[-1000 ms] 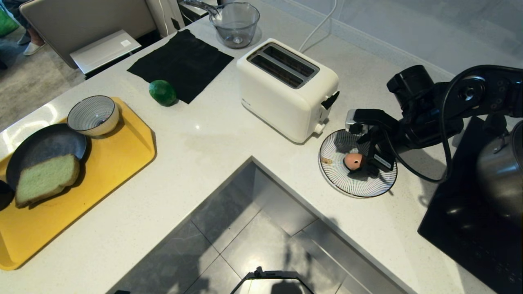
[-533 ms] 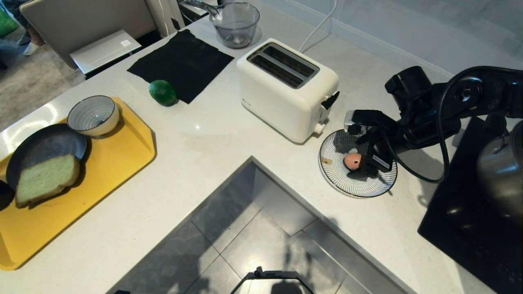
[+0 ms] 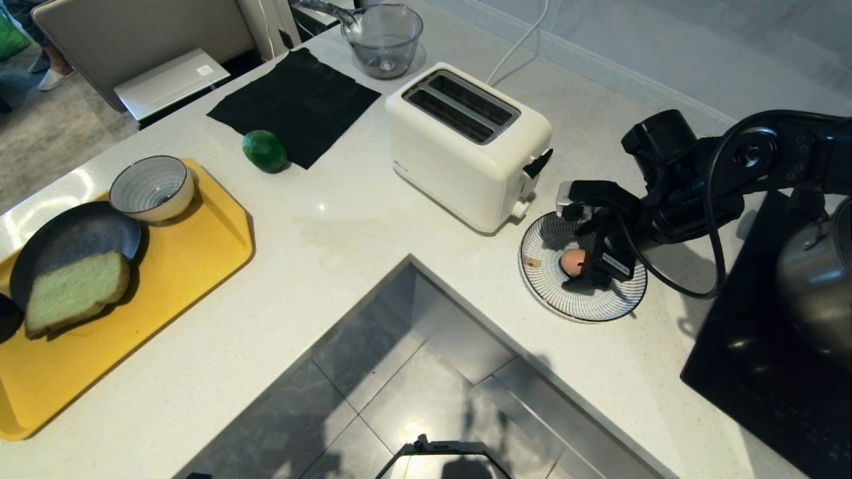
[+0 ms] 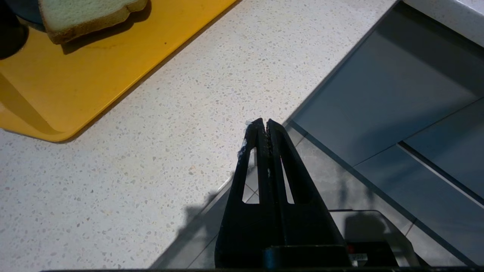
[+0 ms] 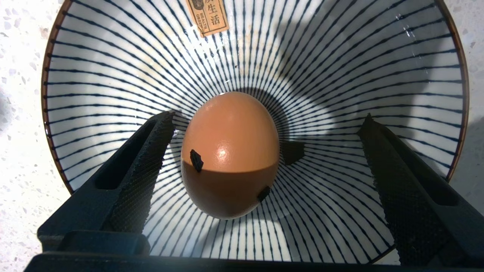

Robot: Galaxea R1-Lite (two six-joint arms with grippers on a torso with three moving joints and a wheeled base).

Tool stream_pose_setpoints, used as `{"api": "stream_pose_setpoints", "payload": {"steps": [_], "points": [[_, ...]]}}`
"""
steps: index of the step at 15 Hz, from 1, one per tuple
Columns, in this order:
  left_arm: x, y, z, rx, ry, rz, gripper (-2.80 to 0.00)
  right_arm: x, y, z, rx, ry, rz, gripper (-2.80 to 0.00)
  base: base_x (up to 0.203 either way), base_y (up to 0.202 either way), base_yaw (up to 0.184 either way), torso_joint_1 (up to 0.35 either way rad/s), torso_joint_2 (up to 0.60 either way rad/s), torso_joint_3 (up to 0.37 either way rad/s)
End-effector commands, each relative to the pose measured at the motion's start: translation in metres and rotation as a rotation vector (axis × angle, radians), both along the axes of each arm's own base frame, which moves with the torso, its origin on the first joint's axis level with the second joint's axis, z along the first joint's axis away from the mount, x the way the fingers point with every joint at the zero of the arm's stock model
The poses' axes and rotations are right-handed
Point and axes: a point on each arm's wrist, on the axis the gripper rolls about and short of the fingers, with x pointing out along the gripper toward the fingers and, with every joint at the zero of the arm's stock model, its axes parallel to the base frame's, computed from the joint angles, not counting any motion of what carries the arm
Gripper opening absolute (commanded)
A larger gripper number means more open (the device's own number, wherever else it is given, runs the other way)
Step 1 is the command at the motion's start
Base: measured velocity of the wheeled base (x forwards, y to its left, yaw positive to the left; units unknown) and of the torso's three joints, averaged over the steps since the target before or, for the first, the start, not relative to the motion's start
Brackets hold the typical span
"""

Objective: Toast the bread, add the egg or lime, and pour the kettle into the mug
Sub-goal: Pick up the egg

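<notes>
Right gripper (image 5: 261, 166) low inside striped bowl (image 5: 340, 49), fingers (image 5: 151, 155) wide apart around egg (image 5: 230, 155), not touching, probably for gentle grasp. Left gripper (image 4: 263, 130) parked above counter (image 4: 151, 132) edge, fingers together, empty.

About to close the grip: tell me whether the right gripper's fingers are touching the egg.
Apart. In the right wrist view the right gripper stands open around the egg, with striped bowl visible between the egg and each finger.

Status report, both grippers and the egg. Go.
Right gripper open, straddling the egg in the striped dish, no contact yet. Left gripper shut, parked at the counter edge. Nothing in the way.
</notes>
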Motion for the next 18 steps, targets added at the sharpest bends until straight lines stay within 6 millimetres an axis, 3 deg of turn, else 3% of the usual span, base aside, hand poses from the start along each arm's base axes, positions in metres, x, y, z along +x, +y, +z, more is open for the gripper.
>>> {"api": "stream_pose_setpoints", "payload": {"steps": [1,2,3,18], "points": [[0.0011,0.0000,-0.0042,-0.001,0.014,0.000,-2.80,0.0015,0.0006,-0.0026,-0.006,0.007,0.004,0.00,0.000,0.000,0.000,0.000,0.00,0.000],[0.0011,0.0000,-0.0042,-0.001,0.014,0.000,-2.80,0.0023,0.0008,-0.0029,-0.007,0.006,0.005,0.00,0.000,0.000,0.000,0.000,0.00,0.000],[0.0011,0.0000,-0.0042,-0.001,0.014,0.000,-2.80,0.0023,0.0008,-0.0025,-0.007,0.005,0.005,-2.80,0.000,0.000,0.000,0.000,0.00,0.000],[0.0011,0.0000,-0.0042,-0.001,0.014,0.000,-2.80,0.0002,0.0003,0.0010,0.002,-0.001,0.001,-2.80,0.000,0.000,0.000,0.000,0.00,0.000]]}}
